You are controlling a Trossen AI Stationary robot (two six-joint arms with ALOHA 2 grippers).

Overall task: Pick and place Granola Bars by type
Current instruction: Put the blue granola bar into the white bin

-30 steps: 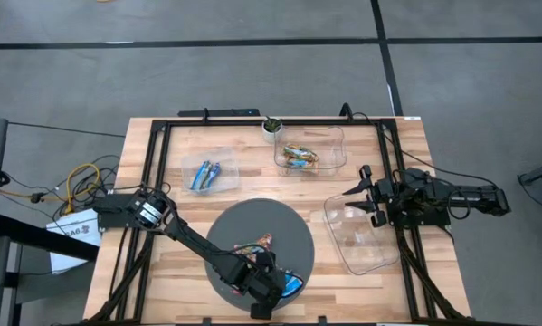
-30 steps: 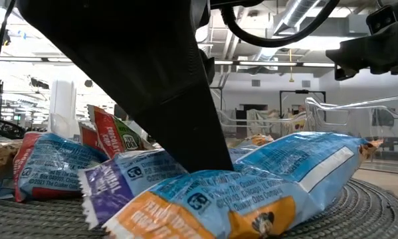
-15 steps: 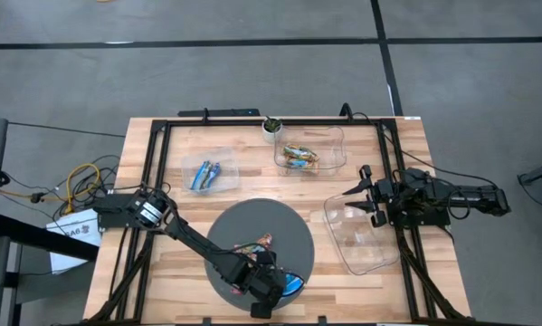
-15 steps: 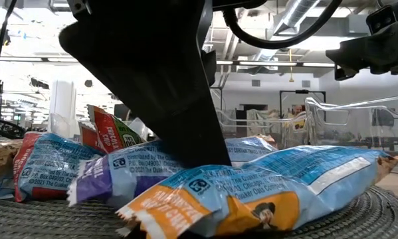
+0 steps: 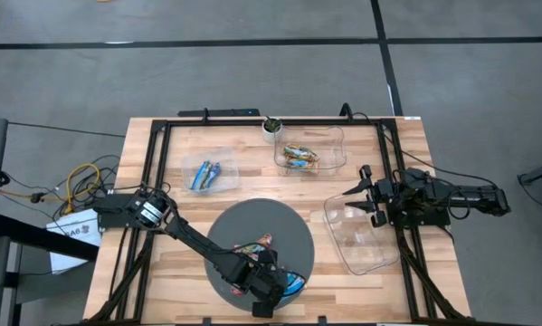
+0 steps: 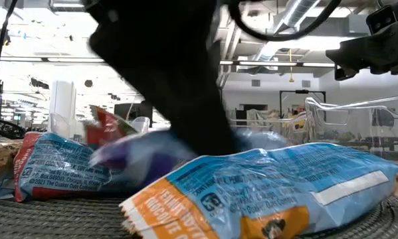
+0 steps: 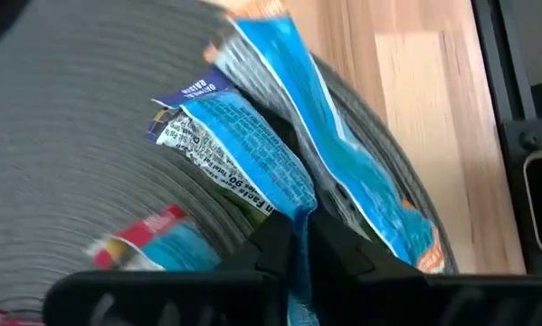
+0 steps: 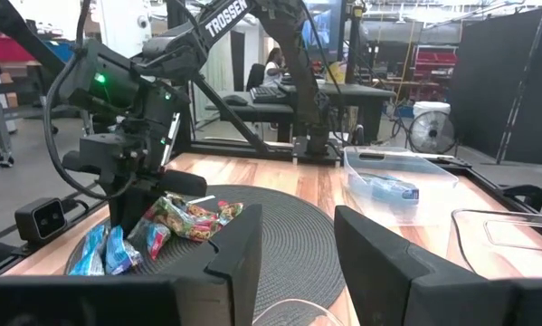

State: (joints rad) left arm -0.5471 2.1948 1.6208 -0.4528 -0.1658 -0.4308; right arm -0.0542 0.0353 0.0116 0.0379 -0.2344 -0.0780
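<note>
On grey mat, left fingers hide blue bar's end.

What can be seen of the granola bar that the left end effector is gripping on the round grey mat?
The granola bar has a crinkled foil-looking wrapper, bright blue with small white print and a dark blue panel at its far end. It lies on the round grey woven mat, near the table's front edge. The left end effector is shut on its near end, a dark finger on either side. A longer blue bar with an orange end lies right beside it, seemingly touching.
</note>
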